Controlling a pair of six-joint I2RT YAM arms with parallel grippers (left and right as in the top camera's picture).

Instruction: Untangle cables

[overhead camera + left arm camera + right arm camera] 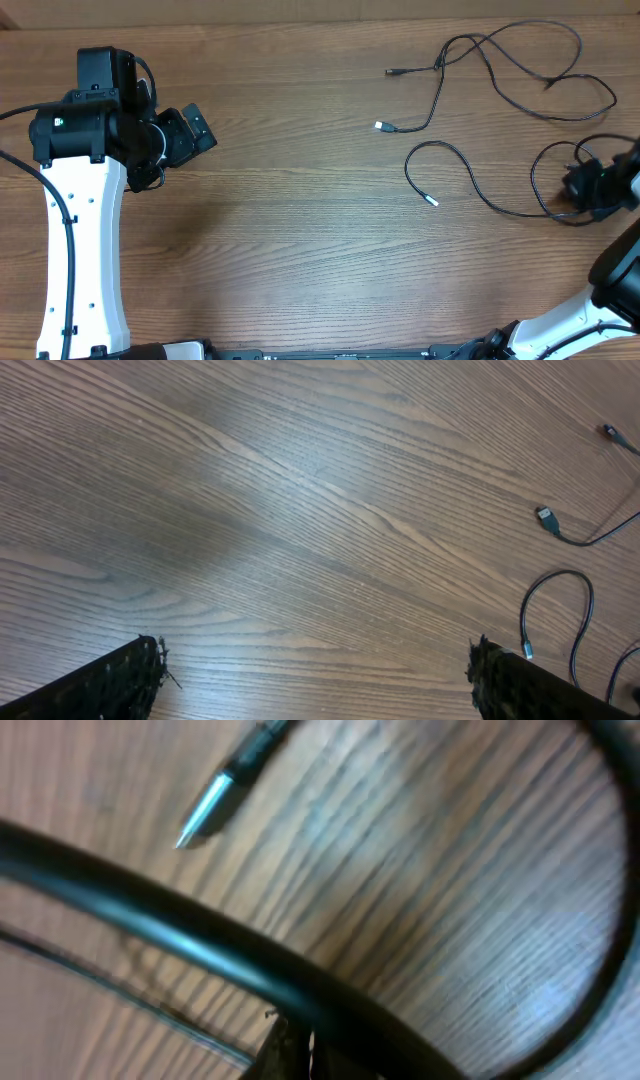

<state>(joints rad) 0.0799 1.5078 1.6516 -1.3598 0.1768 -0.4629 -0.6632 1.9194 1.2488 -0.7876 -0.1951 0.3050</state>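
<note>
Left fingers [110, 685] stand spread wide and hold nothing, above bare tabletop [300, 510] on the left side, well apart from the cables [438, 66]. In the left wrist view only their two dark tips show, cut off by the lower edge.

Right fingers [578, 188] are closed at the right edge of the tabletop, on a loop of the nearer cable [478, 185]. In the right wrist view that cord [200, 935] runs as a thick blurred black band straight across the dark tips at the bottom edge, so they appear to pinch it, though the contact itself is too blurred to make out. Beyond it a small metal-tipped plug [205, 810] lies on the wood, and I cannot tell which cable it belongs to.

From the overhead view, the nearer cable leaves the right fingers and curves left in a low arc; it then rises in a hump and ends in a plug [432, 202] lying free near the middle.

The farther cable [560, 117] lies behind it in long open loops toward the far right corner. Its two plug ends [390, 72] [381, 126] point left, one behind the other, and its strands cross just right of them. Part of the loop beside the right arm runs off the picture's edge.
</note>
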